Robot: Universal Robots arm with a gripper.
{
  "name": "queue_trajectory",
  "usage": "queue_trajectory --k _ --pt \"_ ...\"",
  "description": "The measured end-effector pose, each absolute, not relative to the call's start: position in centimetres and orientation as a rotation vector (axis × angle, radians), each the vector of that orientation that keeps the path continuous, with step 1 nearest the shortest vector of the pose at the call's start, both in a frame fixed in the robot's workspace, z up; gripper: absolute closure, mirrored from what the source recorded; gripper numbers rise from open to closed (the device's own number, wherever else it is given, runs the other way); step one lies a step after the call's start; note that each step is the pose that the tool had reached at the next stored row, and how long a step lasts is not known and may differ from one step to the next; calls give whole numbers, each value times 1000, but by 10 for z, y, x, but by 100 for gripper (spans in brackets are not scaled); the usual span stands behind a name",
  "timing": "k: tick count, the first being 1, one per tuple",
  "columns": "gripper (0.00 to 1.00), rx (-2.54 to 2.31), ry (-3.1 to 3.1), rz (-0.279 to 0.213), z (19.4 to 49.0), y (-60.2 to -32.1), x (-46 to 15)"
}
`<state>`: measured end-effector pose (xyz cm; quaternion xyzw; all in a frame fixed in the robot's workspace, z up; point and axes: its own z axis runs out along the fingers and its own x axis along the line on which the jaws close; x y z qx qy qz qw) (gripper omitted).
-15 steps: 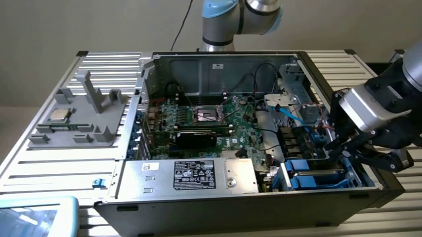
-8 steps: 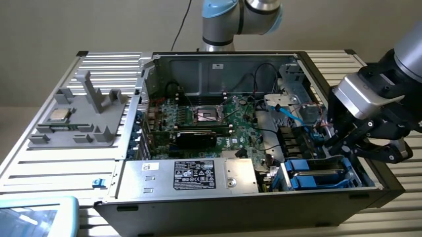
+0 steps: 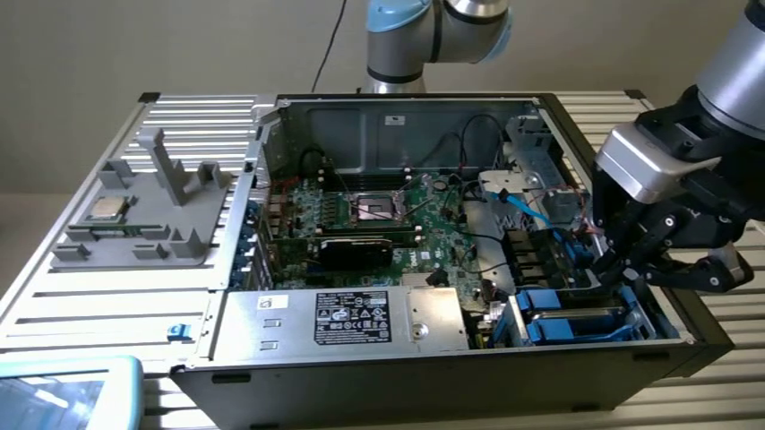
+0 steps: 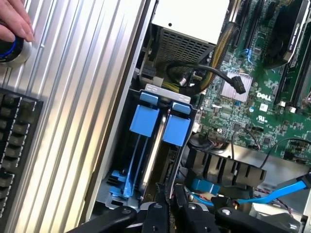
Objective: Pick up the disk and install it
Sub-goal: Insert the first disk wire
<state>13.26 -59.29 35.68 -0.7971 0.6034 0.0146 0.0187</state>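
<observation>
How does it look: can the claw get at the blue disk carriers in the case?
Probably yes: the claw hangs right above the blue disk carriers, the case lies open, and the black cables run beside them, not across them.

Pincer (image 4: 171, 201) poised at drive bay (image 4: 114, 179); blue-framed disk (image 4: 176, 130) seemingly slotted; hand (image 4: 14, 22) on knob (image 4: 7, 49).

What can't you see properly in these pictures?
- Disk label: in the wrist view the two blue carriers stand edge-on, hiding their flat faces.
- Drive bay: in the exterior view the gripper covers part of it.
- Person: in the wrist view the picture's edge cuts off all but part of a hand.
- Power supply sticker: in the exterior view the print is too small to read.
</observation>
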Motion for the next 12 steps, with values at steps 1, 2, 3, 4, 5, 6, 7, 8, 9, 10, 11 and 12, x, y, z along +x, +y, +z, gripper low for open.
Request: queue_trajectory --k 1,2,3,4,5,6,7,8,9,10,11,12 --pt "84 -2479 1876 37 357 -593 132" --pt "84 -2481 1878 33 358 -593 130" --pt "84 -2481 1879 32 358 -593 129" --pt "84 -2478 1883 32 358 -593 128" --pt "84 -2471 1892 32 358 -593 128" --pt "84 -2460 1906 31 358 -593 128" --pt "84 -2447 1922 31 358 -593 128" --pt "84 -2432 1942 31 358 -593 128" --pt "84 -2418 1959 30 358 -593 128" --pt "84 -2401 1979 30 358 -593 128" --pt "84 -2386 1998 30 358 -593 128" --pt "84 -2372 2014 29 358 -593 128"
